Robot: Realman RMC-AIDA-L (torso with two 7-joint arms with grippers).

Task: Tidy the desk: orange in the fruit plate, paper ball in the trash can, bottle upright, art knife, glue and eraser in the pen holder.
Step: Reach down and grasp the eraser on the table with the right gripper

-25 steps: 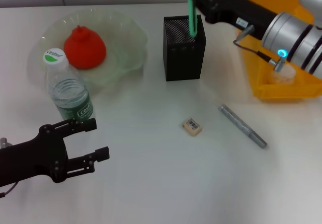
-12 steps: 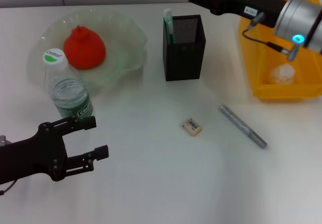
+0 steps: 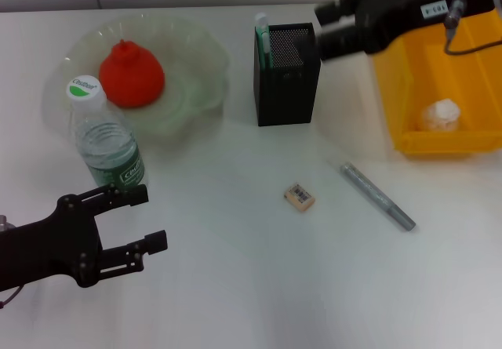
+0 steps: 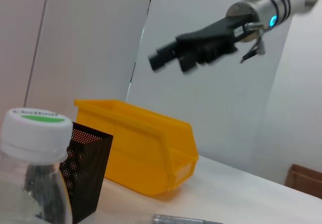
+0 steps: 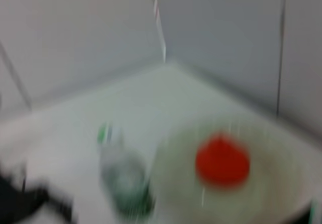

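The orange [image 3: 132, 73] lies in the clear fruit plate [image 3: 200, 55], and the bottle [image 3: 106, 141] stands upright in front of it. A green glue stick [image 3: 263, 35] leans inside the black mesh pen holder [image 3: 287, 82]. On the table lie the eraser [image 3: 300, 197] and the grey art knife [image 3: 378, 196]. The paper ball [image 3: 439, 115] rests in the yellow trash can [image 3: 408, 129]. My right gripper [image 3: 325, 29] hangs open and empty just right of the holder, high in the left wrist view [image 4: 168, 59]. My left gripper [image 3: 149, 217] is open below the bottle.
The left wrist view shows the bottle cap [image 4: 37, 128], the pen holder [image 4: 88, 173], the yellow bin [image 4: 141, 148] and the knife's tip [image 4: 186, 219]. A blurred right wrist view shows the orange [image 5: 222, 162] and bottle [image 5: 123, 181]. The table's back edge meets a wall.
My right gripper let the green glue stick drop into the pen holder, then swung away to the right toward the yellow bin. The left arm has stayed put.
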